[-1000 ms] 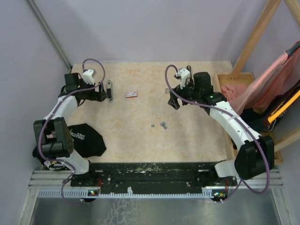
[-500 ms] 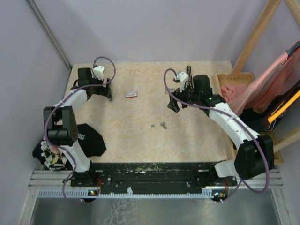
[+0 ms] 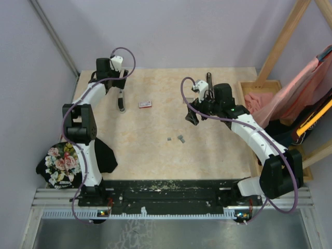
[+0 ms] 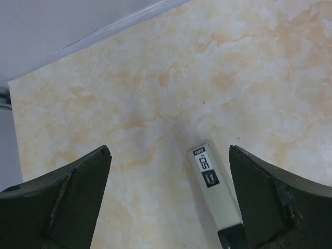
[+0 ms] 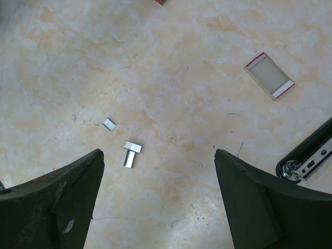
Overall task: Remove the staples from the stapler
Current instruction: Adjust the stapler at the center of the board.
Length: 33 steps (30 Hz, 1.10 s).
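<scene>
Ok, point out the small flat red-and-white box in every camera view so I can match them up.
Top external: the small flat red-and-white box lies left of centre, towards the far side.
Left wrist: not in it.
Right wrist: upper right, lying flat.
Shared landmark: the long black-and-cream stapler, left of the box from above, low in the left wrist view, not in the right wrist view.

On the beige marbled tabletop (image 5: 171,62), small grey metallic staple strips (image 5: 130,152) lie between the wide-apart dark fingers (image 5: 57,202) of the right gripper (image 5: 158,155), a flat red-and-white box (image 5: 268,75) well beyond them to the right and a black-and-chrome stapler end (image 5: 306,161) far to their right.
</scene>
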Available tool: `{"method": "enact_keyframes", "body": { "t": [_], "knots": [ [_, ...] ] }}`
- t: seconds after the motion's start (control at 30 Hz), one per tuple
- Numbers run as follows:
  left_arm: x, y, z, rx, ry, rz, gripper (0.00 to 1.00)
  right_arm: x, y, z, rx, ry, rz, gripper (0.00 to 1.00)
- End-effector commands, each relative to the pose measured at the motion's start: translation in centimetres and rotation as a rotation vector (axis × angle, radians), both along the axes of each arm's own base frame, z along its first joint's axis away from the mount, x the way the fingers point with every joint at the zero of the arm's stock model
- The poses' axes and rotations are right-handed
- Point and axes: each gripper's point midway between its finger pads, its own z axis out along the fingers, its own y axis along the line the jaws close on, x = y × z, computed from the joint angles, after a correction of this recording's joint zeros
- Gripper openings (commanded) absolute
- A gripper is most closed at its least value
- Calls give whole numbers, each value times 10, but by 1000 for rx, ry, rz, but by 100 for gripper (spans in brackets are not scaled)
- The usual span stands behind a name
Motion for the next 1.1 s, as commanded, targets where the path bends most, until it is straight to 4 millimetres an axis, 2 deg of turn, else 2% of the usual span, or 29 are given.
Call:
{"method": "enact_keyframes", "body": {
  "t": [0.0, 0.23, 0.43, 0.67, 1.07],
  "knots": [
    [12, 3, -16, 78, 35, 29, 100, 5, 3, 12, 18, -63, 19, 87],
    [16, 0, -52, 121, 111, 31, 100, 5, 4, 9, 18, -56, 25, 87],
    [13, 14, -69, 180, 142, 91, 100, 4, 5, 8, 25, -48, 31, 87],
    [5, 34, -76, 262, 161, 167, 100, 4, 6, 7, 26, -46, 33, 87],
    [-28, 56, -76, 264, 244, 243, 99, 2, 8, 8, 35, -43, 44, 87]
  ]
}}
